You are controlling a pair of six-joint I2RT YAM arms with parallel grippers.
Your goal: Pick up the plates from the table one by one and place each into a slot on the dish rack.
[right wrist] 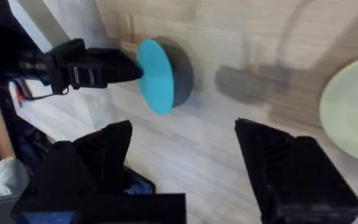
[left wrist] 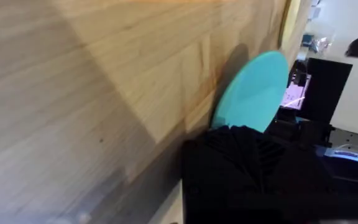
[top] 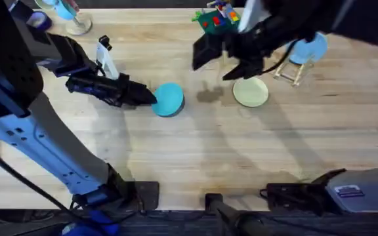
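Two plates lie out on the table (top: 195, 151): one teal plate (top: 168, 99) near the middle and one pale yellow-green plate (top: 251, 92) to its right. A third, sky-blue plate (top: 309, 47) stands in the single dish rack (top: 293, 71). The left gripper (top: 148, 96) grips the teal plate's left edge. The right gripper (right wrist: 185, 155) hangs above the table between the two plates, fingers spread wide and empty.
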